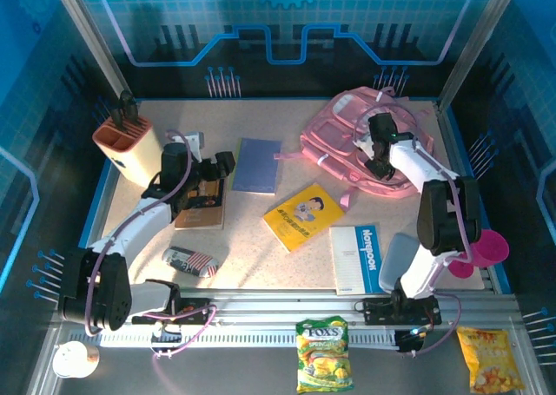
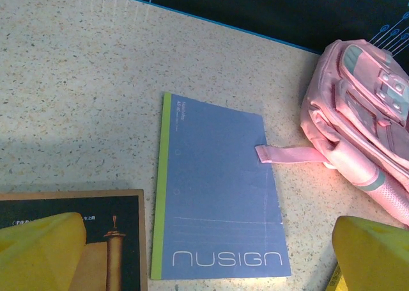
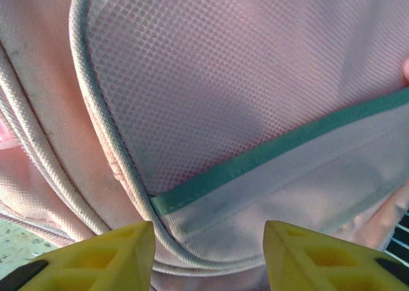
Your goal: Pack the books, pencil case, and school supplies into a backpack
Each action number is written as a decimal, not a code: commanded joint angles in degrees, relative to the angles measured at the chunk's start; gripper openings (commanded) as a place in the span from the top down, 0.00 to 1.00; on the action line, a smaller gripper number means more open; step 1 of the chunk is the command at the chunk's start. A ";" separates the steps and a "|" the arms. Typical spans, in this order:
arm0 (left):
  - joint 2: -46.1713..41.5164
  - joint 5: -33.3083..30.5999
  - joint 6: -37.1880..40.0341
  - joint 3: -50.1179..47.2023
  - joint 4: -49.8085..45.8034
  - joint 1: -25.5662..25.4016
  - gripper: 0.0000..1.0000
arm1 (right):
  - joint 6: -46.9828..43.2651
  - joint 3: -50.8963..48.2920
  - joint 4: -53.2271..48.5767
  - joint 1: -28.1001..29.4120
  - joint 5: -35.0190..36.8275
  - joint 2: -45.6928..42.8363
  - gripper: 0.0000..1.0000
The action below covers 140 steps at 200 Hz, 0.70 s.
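FOX'S candy bag [image 1: 323, 353] and an orange snack bag [image 1: 489, 358] sit on the near rail by the arm bases. Right gripper [image 3: 211, 259] is down on the pink backpack [image 1: 330, 139], back right of the table. Its yellow fingers [image 3: 96, 259] are part-way apart astride the piped edge of a teal-trimmed mesh pocket; can't tell if they pinch fabric. Left gripper [image 1: 215, 169] is released, jaws wide, nothing between them, over the dark-cover book [image 1: 201, 213], beside the blue NUSIGN notebook [image 2: 217, 188]. Backpack strap end [image 2: 291, 155] touches that notebook's right edge. Yellow cartoon book [image 1: 304, 215] is mid-table, tilted. White Notebook with blue band [image 1: 356, 258] lies by the right arm base. Striped pencil case [image 1: 191, 261] is front left, apart from the books. Beige holder with orange top [image 1: 130, 148] is back left. Books and case all lie outside the backpack.
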 commanded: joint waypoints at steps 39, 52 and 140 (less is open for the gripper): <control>1.23 1.50 0.19 2.41 -1.09 -0.25 0.01 | -5.73 0.47 2.00 -1.21 0.36 4.03 0.51; 1.37 1.46 0.23 2.41 -1.09 -0.23 0.01 | -6.22 0.55 2.26 -1.19 0.69 5.03 0.57; 1.45 1.56 0.28 2.27 -1.53 -0.23 0.01 | -5.00 0.84 -0.34 -0.80 -5.52 2.92 0.48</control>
